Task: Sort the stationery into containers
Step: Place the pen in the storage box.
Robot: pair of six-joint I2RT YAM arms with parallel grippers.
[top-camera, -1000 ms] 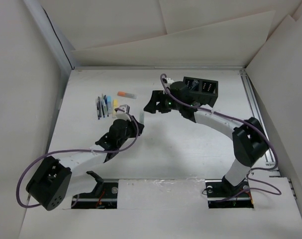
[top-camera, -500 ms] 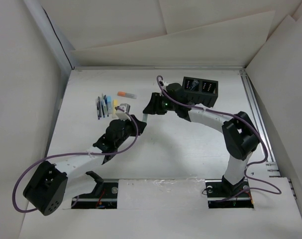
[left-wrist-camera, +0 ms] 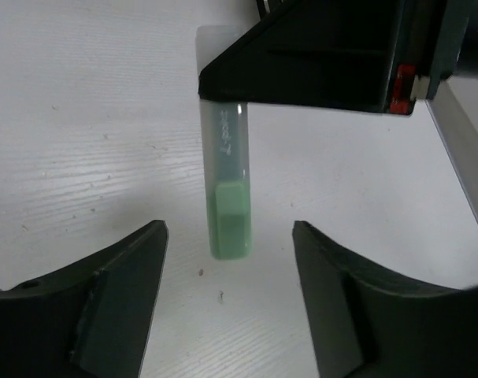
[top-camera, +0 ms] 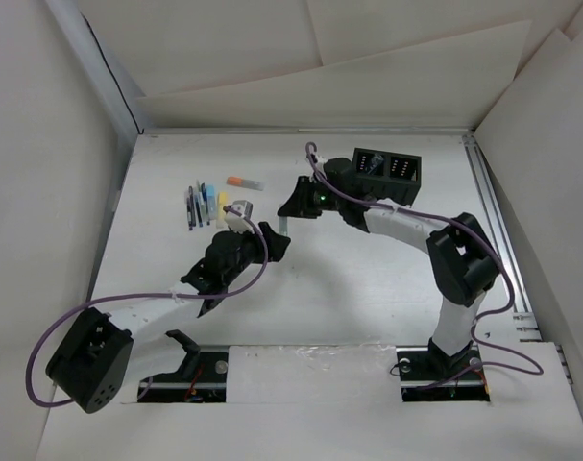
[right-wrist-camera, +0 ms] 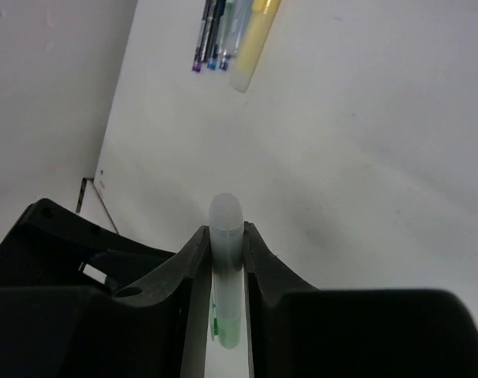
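On wrist cams, not top: right gripper (right-wrist-camera: 225,235) clamps green-tipped marker (right-wrist-camera: 225,211); left gripper (left-wrist-camera: 229,236) apart.

Top view. Open table (top-camera: 368,288) fills the centre and lower right of the frame, bounded on the right by the arching right arm (top-camera: 406,226). At mid-frame the left gripper (top-camera: 275,240) and right gripper (top-camera: 287,207) stand tip to tip and block passage. The green-ended marker (top-camera: 280,227), clamped in the right gripper, reaches between the left one's parted fingers without touching them. Upper left holds a row of pens (top-camera: 203,204) and an orange marker (top-camera: 243,181). The grippers separate these from the organizer (top-camera: 387,170), upper right of centre.
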